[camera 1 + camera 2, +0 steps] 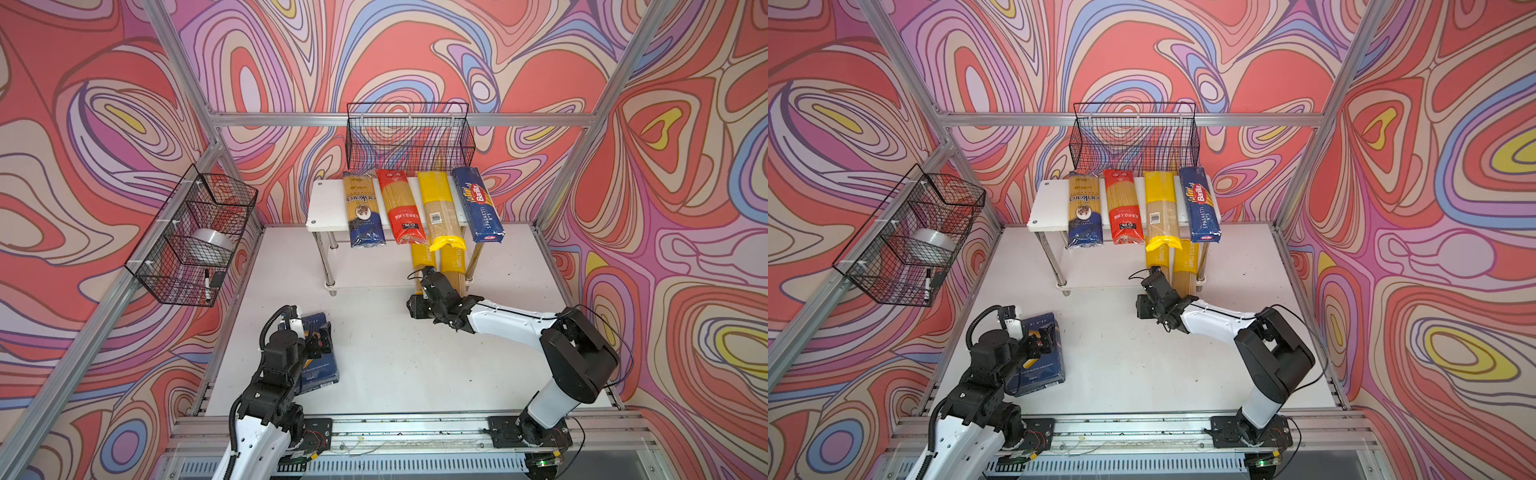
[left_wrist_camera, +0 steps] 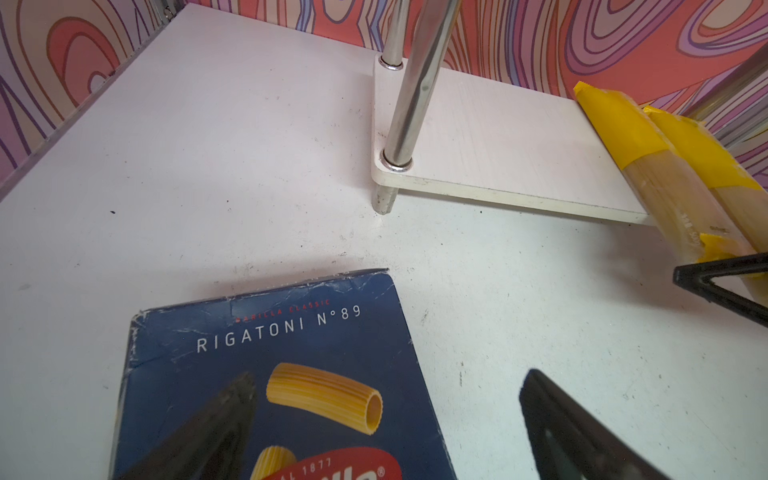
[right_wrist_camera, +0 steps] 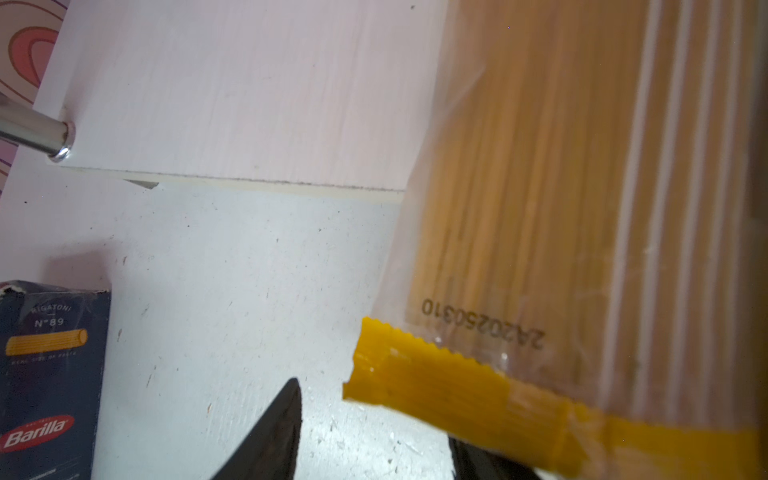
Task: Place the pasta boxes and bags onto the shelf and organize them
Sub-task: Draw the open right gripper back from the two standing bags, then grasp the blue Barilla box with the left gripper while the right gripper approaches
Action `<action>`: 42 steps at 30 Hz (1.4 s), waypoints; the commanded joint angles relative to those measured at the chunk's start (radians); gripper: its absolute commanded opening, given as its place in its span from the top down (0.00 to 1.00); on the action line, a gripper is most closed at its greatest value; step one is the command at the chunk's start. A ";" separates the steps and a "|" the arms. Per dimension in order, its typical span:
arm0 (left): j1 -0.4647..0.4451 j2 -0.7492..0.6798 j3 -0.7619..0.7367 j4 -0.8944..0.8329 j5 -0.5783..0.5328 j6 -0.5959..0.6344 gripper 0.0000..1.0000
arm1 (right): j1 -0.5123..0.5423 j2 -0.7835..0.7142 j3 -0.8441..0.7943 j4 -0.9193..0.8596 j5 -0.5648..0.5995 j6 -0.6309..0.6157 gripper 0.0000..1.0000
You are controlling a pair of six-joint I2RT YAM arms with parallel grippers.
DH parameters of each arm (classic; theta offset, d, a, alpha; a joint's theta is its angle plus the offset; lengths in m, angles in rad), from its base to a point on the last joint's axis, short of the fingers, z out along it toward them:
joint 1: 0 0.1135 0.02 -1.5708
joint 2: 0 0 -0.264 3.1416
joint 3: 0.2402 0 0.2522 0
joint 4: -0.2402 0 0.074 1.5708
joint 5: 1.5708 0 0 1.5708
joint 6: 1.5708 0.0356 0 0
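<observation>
Yellow-ended bag (image 3: 540,187) shows its printed code (image 3: 482,328) legibly only from the right wrist.

Spaghetti bags (image 1: 1122,208) and a long Barilla box (image 1: 1202,205) atop a white shelf (image 1: 1045,208); a wide blue box (image 1: 1040,370) on the desk (image 1: 1121,365).

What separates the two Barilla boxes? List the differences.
Spaghetti box is long and narrow; Rigatoni box is wide and short. Spaghetti box lies on the shelf's top board, overhanging its front; Rigatoni box lies flat on the table. Both are dark blue Barilla cartons.
</observation>
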 commanded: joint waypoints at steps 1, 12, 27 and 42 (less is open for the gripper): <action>0.004 -0.002 0.010 0.012 -0.008 0.005 0.00 | -0.027 0.018 0.031 0.030 -0.004 -0.005 0.43; 0.004 -0.008 0.009 0.009 -0.011 0.003 0.00 | 0.031 -0.076 -0.040 0.041 -0.062 -0.022 0.41; 0.005 -0.051 0.044 -0.160 -0.257 -0.209 0.00 | 0.278 -0.286 -0.216 0.124 0.003 0.217 0.39; 0.015 0.160 0.185 -0.368 -0.327 -0.356 0.00 | 0.283 -0.240 -0.202 0.171 -0.146 0.206 0.37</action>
